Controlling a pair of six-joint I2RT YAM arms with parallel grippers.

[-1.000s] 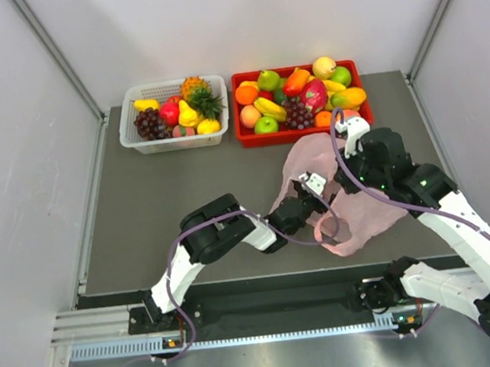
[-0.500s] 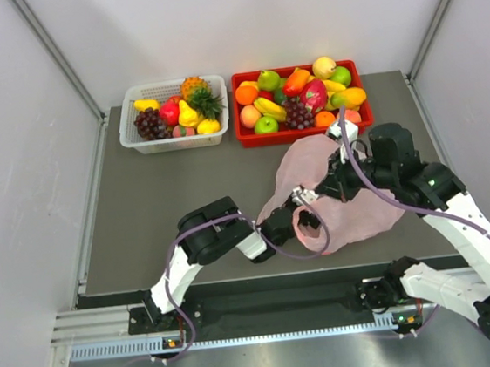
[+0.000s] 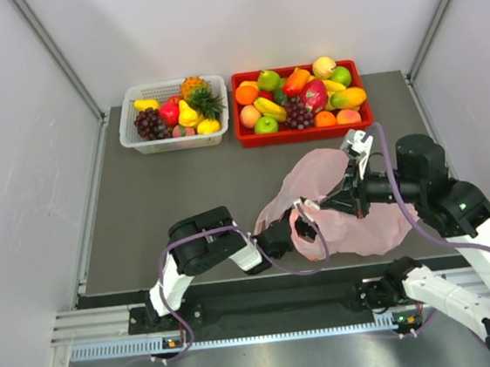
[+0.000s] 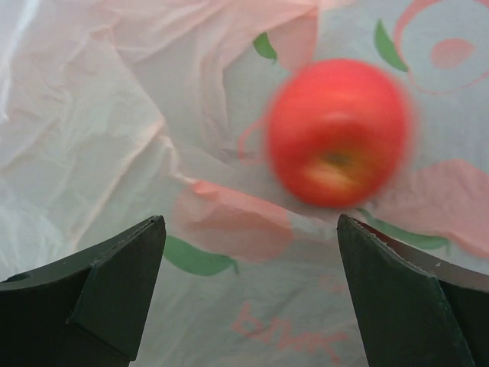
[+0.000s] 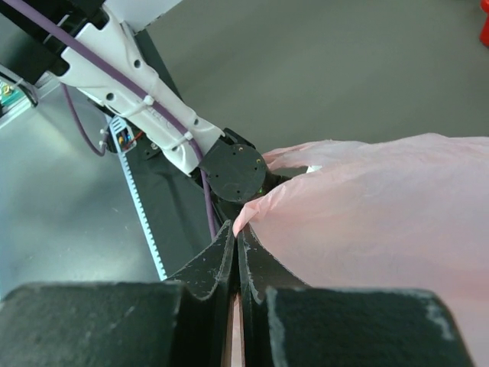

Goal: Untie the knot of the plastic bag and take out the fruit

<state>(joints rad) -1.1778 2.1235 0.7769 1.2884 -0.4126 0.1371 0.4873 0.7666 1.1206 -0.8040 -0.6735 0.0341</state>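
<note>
**Overhead view.** A pink plastic bag (image 3: 355, 224) lies crumpled on the near right part of the table (image 3: 184, 190). The left end effector (image 3: 300, 223) reaches in from the left and sits at the bag's near-left edge, where the plastic folds over it. The right end effector (image 3: 345, 201) points leftward over the middle of the bag. At this range, neither the spread of either one's fingers nor the bag's contents can be made out. At the far edge stand a white basket (image 3: 175, 144) and a red tray (image 3: 305, 133), side by side and both heaped with fruit, just clear of the bag.

**Left wrist view.** The left end effector (image 4: 250, 220) is open, its two dark fingers (image 4: 114, 290) spread wide with nothing between them. Beyond them thin plastic of the bag (image 4: 114, 115), printed with green leaves and pink shapes, fills the frame. A round red fruit (image 4: 336, 130), blurred, lies against the plastic ahead of the right-hand finger and clear of both. Only this view shows it.

**Right wrist view.** The right end effector (image 5: 235, 233) is closed, its fingers pressed together on a pinched fold of the bag (image 5: 382, 214), which spreads away to the right. Just past the pinch, the black wrist of the left arm (image 5: 145, 84) goes in under the plastic's edge. No fruit shows here.
</note>
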